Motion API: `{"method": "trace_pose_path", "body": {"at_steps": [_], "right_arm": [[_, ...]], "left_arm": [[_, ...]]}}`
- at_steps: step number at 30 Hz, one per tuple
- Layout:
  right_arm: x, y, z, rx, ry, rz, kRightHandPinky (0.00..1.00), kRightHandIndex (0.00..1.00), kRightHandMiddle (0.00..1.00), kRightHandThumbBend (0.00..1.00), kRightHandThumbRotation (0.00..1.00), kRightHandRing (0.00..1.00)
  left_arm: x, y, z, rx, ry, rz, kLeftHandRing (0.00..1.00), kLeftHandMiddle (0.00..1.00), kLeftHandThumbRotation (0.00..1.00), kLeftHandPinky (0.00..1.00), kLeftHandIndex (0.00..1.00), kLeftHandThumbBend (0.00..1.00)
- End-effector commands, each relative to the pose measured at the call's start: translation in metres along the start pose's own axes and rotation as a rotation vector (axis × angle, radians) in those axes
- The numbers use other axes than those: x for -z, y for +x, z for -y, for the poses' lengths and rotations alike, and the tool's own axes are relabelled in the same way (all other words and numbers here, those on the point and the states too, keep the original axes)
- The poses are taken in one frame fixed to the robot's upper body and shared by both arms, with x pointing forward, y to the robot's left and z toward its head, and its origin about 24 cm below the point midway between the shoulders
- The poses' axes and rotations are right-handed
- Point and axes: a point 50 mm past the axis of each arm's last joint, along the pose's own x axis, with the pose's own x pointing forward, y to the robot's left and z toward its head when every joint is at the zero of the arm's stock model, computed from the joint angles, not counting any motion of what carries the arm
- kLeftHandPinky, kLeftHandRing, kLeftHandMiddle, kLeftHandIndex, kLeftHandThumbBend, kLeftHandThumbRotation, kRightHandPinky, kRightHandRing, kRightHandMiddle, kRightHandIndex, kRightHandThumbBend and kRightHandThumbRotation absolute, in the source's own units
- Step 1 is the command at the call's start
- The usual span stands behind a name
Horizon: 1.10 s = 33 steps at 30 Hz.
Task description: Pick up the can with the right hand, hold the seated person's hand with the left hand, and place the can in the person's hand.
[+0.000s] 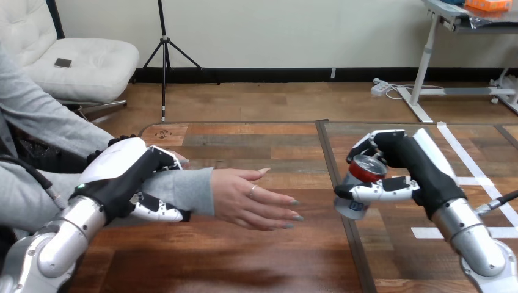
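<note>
A silver can with a red top (pixel 359 186) is lifted off the table at the right, and my right hand (pixel 408 171) is shut on it, thumb across its front and fingers behind. The person's hand (pixel 253 198) reaches in from the left, flat and on edge, fingers pointing at the can with a gap between them. My left hand (pixel 131 177) is curled round the person's forearm over the grey sleeve (pixel 180 189), fingers on top and thumb beneath.
The wooden table (pixel 256 137) spreads ahead, its far edge near the view's middle. White tape lines (pixel 464 160) mark the right part of the tabletop. The person's arm crosses the left half of the table.
</note>
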Motion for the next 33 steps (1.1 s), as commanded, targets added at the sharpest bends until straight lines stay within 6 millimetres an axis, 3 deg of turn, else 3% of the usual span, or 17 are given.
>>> {"method": "trace_pose_path", "body": {"at_steps": [1, 13, 25, 33], "right_arm": [[-0.051, 0.040, 0.017, 0.083, -0.013, 0.219, 0.32, 0.44, 0.42, 0.76, 0.00, 0.36], [-0.058, 0.047, 0.005, 0.051, 0.013, 0.238, 0.34, 0.44, 0.42, 0.75, 0.00, 0.38], [-0.067, 0.054, -0.008, 0.026, -0.002, 0.263, 0.25, 0.44, 0.42, 0.76, 0.00, 0.30], [-0.073, 0.059, -0.016, 0.009, 0.003, 0.268, 0.28, 0.44, 0.42, 0.75, 0.00, 0.33]], "left_arm": [[-0.042, 0.020, -0.045, -0.208, 0.002, 0.191, 0.28, 0.36, 0.00, 0.22, 0.42, 0.53], [-0.046, 0.023, -0.042, -0.205, -0.012, 0.203, 0.27, 0.36, 0.00, 0.21, 0.42, 0.53], [-0.049, 0.025, -0.040, -0.199, -0.016, 0.214, 0.27, 0.36, 0.00, 0.21, 0.42, 0.53], [-0.051, 0.027, -0.039, -0.198, -0.017, 0.220, 0.27, 0.36, 0.00, 0.21, 0.41, 0.53]]}}
